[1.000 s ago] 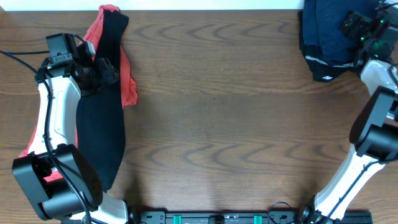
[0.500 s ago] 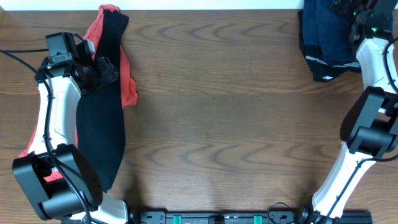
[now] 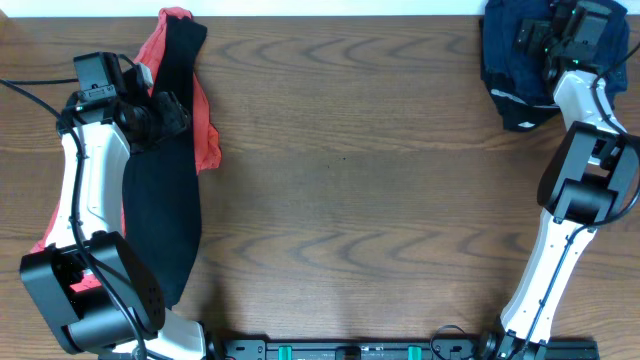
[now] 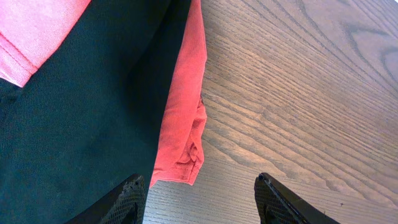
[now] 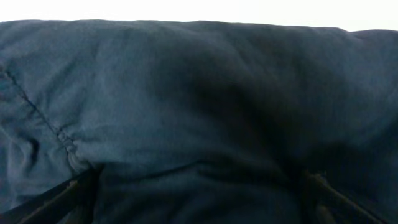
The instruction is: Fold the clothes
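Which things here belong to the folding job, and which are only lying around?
Part of the job: red garment, black garment, dark blue garment.
Not part of it: black cable, black rail at the front edge of the wooden table.

No text, label or number (in any view) is readable.

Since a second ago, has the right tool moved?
Yes. In the overhead view the right tool has swung left, from the right edge of the blue clothes toward their middle; the clothes lie as before.
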`<state>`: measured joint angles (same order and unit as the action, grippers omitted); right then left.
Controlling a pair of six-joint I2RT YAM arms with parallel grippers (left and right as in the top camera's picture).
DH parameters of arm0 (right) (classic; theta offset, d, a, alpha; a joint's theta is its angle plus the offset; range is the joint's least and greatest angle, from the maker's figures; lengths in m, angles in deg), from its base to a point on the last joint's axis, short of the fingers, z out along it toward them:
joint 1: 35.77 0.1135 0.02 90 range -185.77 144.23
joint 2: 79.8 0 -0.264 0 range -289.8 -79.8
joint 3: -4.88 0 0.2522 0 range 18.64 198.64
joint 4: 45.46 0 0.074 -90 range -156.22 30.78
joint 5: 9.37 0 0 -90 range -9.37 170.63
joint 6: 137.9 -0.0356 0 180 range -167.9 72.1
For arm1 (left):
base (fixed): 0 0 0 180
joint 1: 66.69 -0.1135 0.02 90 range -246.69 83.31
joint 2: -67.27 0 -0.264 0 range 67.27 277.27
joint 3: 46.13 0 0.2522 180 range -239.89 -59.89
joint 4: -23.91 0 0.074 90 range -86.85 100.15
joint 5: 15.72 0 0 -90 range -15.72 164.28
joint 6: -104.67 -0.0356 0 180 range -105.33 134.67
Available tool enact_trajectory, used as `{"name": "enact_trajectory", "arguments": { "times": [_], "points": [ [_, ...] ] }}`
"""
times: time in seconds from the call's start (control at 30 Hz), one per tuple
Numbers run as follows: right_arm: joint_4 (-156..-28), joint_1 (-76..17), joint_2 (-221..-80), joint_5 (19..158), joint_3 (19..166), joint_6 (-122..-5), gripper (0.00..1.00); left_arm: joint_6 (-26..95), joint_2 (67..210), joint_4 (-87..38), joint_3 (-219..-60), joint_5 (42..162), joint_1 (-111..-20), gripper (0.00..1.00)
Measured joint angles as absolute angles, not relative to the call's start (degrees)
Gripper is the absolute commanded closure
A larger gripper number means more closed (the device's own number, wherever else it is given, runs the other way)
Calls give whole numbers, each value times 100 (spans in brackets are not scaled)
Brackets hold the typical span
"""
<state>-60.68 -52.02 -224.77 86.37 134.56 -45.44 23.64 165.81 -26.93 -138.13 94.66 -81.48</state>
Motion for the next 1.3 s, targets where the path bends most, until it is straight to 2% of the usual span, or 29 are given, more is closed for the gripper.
{"name": "enact_trajectory", "arguments": {
  "times": [0.67, 1.1, 1.3],
  "points": [
    [-7084, -5394, -22396, 9227, 14237, -4876, 1, 2364, 16581, -2696, -13813, 9466, -8148, 41],
    [-6822, -5593, -22230, 9122, 14352, -4896, 1, 2364, 16581, -2612, -13813, 9466, -8148, 41],
    [-6404, -5589, -22828, 9089, 14449, -5233, 1, 2364, 16594, -2545, -13813, 9466, -8148, 41]
  ]
}}
